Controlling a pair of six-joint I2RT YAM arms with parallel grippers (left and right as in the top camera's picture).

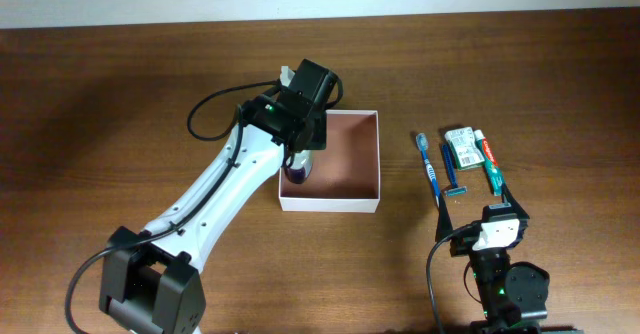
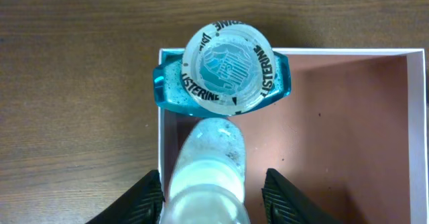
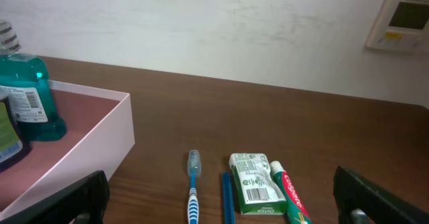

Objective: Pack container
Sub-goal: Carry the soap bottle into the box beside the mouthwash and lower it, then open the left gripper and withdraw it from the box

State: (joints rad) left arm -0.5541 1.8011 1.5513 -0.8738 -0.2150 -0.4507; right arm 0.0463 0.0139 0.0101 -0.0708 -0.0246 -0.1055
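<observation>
The container [image 1: 331, 204] is a square white-walled box with a reddish-brown inside, at the table's middle. A teal Listerine bottle [image 2: 226, 66] stands in its corner. My left gripper [image 2: 213, 194] is open, lowered over the container's left side, its fingers either side of a second clear-capped bottle [image 2: 209, 177] with a dark body [image 1: 297, 170]; the right finger is clearly apart from it. My right gripper [image 3: 221, 194] is open and empty, raised near the front edge [image 1: 497, 219], facing a toothbrush [image 3: 193, 190], razor [image 3: 228, 197], green-and-white packet [image 3: 253, 184] and toothpaste [image 3: 289, 196].
The toiletries lie in a row on the wood to the right of the container [image 3: 100, 140]. The left arm [image 1: 220, 194] stretches diagonally across the left half of the table. A white wall with a thermostat panel [image 3: 402, 21] stands behind.
</observation>
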